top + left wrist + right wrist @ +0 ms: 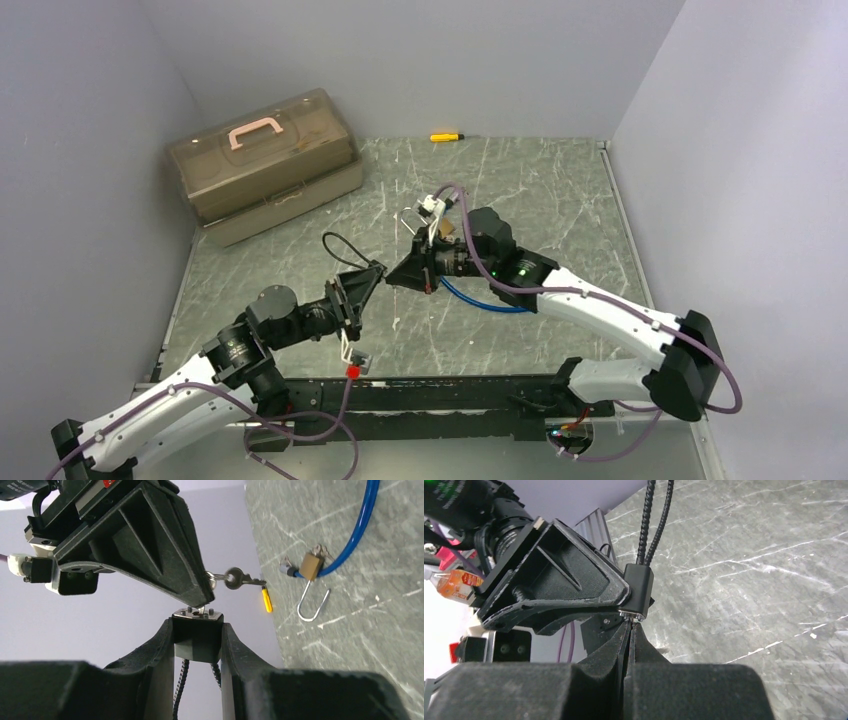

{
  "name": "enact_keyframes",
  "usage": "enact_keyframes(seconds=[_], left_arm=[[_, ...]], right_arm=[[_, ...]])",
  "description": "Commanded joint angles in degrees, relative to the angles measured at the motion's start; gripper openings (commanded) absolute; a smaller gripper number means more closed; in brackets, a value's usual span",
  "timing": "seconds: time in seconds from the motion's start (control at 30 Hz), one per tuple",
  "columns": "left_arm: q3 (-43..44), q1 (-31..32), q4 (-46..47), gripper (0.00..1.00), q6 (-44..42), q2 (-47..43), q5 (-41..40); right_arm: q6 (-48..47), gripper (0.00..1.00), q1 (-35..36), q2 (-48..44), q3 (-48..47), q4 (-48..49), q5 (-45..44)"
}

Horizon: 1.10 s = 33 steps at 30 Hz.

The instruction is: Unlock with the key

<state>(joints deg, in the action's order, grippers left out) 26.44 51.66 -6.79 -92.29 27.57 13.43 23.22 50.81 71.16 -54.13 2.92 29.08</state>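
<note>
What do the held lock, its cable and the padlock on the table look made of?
Lock: matte black casing, plastic or coated metal, with a shiny metal face. Cable: braided black strands, likely sheathed steel. Padlock: brass-coloured body, bright steel-looking shackle.

black lock (197, 640), brass padlock (311, 566), blue cable (361, 535), yellow screwdriver (445, 136), grey white-veined table (350, 645).
</note>
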Motion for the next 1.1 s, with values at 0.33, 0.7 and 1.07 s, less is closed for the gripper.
enact_keyframes(seconds=[0.33, 0.7, 1.07], left_arm=[[11.4, 1.69, -4.72, 0.0, 20.57, 5.07, 6.17], [22.58, 1.72, -13.54, 0.0, 28.78, 9.3, 23.96], [22.34, 1.7, -1.24, 0.0, 35.68, 8.49, 33.54]], right_arm=[[-8.08, 0.0, -1.34, -16.81, 0.19, -16.56, -3.55], [-13.91, 0.0, -2.05, -29.09, 3.85, -19.21, -15.55], [-16.93, 0.0, -2.14, -34.6, 8.13, -15.55, -21.89]])
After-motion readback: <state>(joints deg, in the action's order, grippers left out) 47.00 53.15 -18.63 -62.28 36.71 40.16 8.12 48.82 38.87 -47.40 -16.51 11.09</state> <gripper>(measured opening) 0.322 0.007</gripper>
